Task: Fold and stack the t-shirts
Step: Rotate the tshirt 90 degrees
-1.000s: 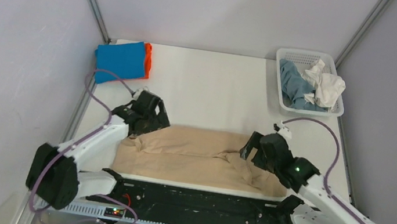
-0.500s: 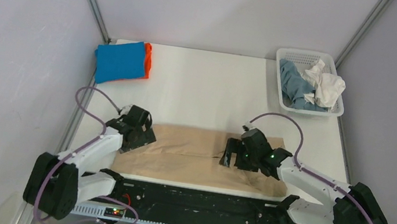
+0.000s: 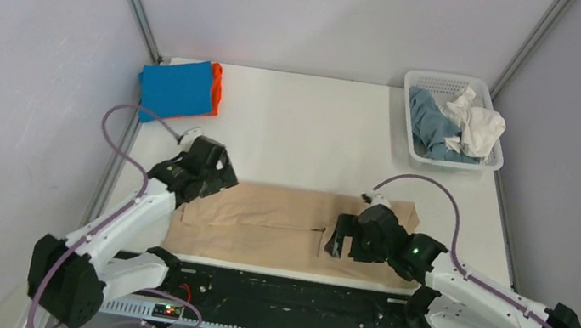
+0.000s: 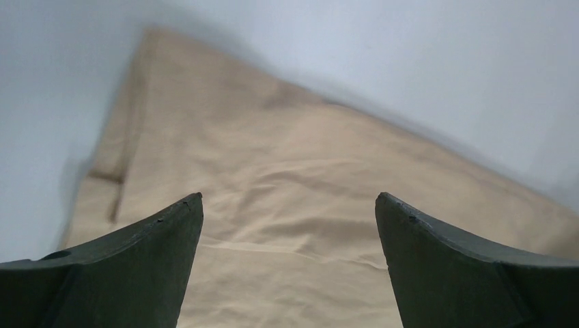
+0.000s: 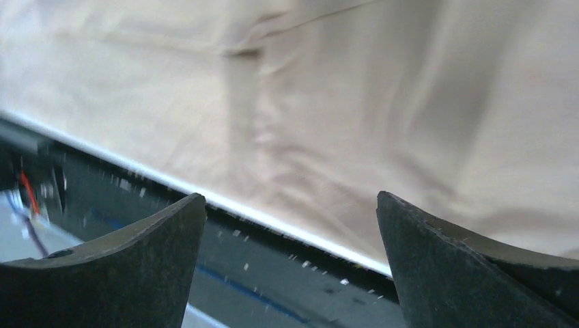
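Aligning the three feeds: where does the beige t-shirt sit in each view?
Top external: the beige t-shirt lies flat at lower centre, along the near edge of the white table.
Left wrist: it fills the centre and bottom, with one corner toward the top left.
Right wrist: it fills the upper part, above the dark rail.
Shared landmark: the white table, showing past the shirt's edge in every view.

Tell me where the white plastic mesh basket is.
In the top view, the white plastic mesh basket sits at the white table's far right corner, holding crumpled t-shirts.
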Motion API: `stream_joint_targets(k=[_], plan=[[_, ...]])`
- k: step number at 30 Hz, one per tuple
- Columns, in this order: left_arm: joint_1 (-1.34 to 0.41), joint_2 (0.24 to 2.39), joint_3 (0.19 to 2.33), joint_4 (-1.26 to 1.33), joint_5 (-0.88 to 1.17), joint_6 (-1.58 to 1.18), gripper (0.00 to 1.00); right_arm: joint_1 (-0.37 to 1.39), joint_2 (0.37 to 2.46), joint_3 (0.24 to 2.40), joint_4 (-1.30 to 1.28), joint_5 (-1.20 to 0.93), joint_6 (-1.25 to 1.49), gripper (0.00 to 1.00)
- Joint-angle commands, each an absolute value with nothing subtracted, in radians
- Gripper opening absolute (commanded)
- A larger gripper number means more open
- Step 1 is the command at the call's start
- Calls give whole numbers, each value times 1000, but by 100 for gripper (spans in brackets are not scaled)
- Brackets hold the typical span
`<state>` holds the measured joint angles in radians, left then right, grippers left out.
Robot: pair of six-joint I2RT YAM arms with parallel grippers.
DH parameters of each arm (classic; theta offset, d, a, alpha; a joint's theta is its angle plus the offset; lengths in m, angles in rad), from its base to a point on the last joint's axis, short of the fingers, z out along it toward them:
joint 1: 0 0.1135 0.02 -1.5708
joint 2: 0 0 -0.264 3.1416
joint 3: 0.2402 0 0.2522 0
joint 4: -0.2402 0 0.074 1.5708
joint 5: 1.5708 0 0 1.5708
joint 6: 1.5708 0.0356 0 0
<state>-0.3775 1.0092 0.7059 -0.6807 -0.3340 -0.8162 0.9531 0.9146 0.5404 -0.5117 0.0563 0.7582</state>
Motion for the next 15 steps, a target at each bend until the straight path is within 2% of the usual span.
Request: stream_joint_targets(k=[1,5,11,13,15], plan=[[-497,1162,806,-648,-285,-749,100,755,864,464,-511,69,830,100],[-567,1292,788,-602,-231,-744,100,571,915,403,-413,-19,829,99],[-630,1316,662,-471,-165,-857,100,403,1200,428,-126,-77,822,99],[-654,1294,634,-443,-175,-904,100,366,1345,506,-53,-95,802,99],[-673,1272,621,-436,-200,-943,100,353,1519,708,-45,-112,730,100]])
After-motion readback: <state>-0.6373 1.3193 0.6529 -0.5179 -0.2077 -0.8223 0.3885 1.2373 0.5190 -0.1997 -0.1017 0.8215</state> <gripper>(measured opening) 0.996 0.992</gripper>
